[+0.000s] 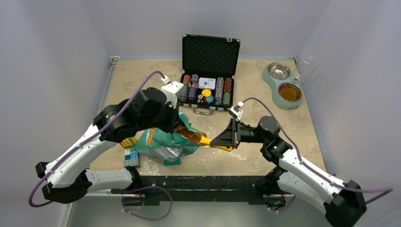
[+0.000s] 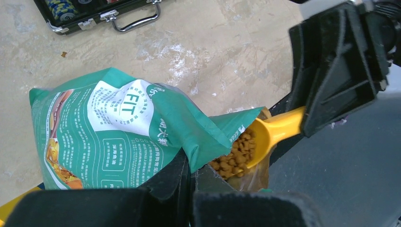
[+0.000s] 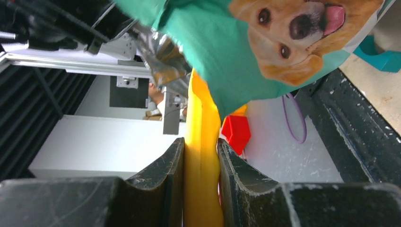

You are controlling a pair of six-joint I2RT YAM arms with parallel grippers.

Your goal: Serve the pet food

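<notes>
Your right gripper (image 3: 201,156) is clamping the yellow scoop (image 2: 272,132) by its handle. In the right wrist view both fingers are pressing flat against the handle's sides, with no gap showing. The handle is running straight out from those fingers toward the bag (image 2: 118,127). The scoop's bowl is sitting in the bag's open mouth, heaped with kibble (image 2: 234,158), and the brown pellets are piling up to the bowl's lip.

Your left gripper (image 2: 191,172) is pinching the bag's top edge. The teal film is folding down into the narrow slit between its two fingers, and the mouth is gaping just beside them. The two grippers are working close together at the opening, but they are not touching.

In the top view the bag is resting on the table (image 1: 265,156) near its front edge, between your two arms and a little left of centre. Its side with the golden dog is facing the right wrist camera. A small blue-and-white box (image 1: 132,157) is lying just beside the bag on the left.

Farther back, the open black case (image 1: 210,52) of poker chips (image 1: 220,90) is standing at the table's rear centre, well apart from the bag. At the far right the pale green feeder (image 1: 272,87) is sitting with more kibble in its nearer bowl.
</notes>
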